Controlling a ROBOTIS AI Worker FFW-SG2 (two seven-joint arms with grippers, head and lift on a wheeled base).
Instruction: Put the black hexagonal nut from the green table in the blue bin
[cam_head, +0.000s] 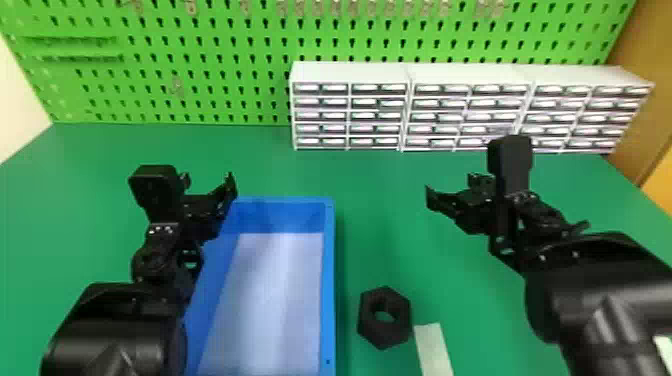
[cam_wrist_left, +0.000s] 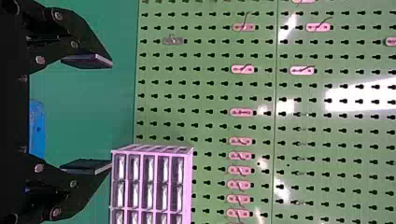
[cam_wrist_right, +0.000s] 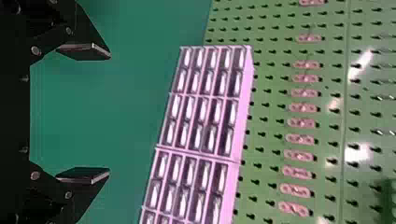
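Black glossy arm housings fill the lower left (cam_head: 115, 330) and lower right (cam_head: 595, 300) of the head view, both cut off by its edges. White object (cam_head: 664, 347) at lower right edge, mostly cropped, can't identify. Left gripper (cam_head: 207, 184) left of centre, over the far left part of the blue plastic bin (cam_head: 329, 280); camera block hides some of it. Bin's left wall partly behind the left arm, near end cropped, pale sheet (cam_head: 280, 290) inside. Right gripper (cam_head: 456, 187) right of centre, above the green table (cam_head: 385, 235). Black hexagonal nut (cam_head: 384, 337) bottom centre-right, flat on table, right of bin, apart from it. Pale strip (cam_head: 432, 347) just beside nut, cut by bottom edge. White multi-drawer cabinet (cam_head: 350, 72) upper right, green pegboard (cam_head: 200, 50) behind.

Left wrist view: left gripper (cam_wrist_left: 111, 113) wide open, empty, touching nothing. Bin sliver at left edge, mostly hidden; cabinet cropped at bottom.

Right wrist view: right gripper (cam_wrist_right: 109, 113) also spread wide, nothing between fingers, no contact. Cabinet cut off at bottom.
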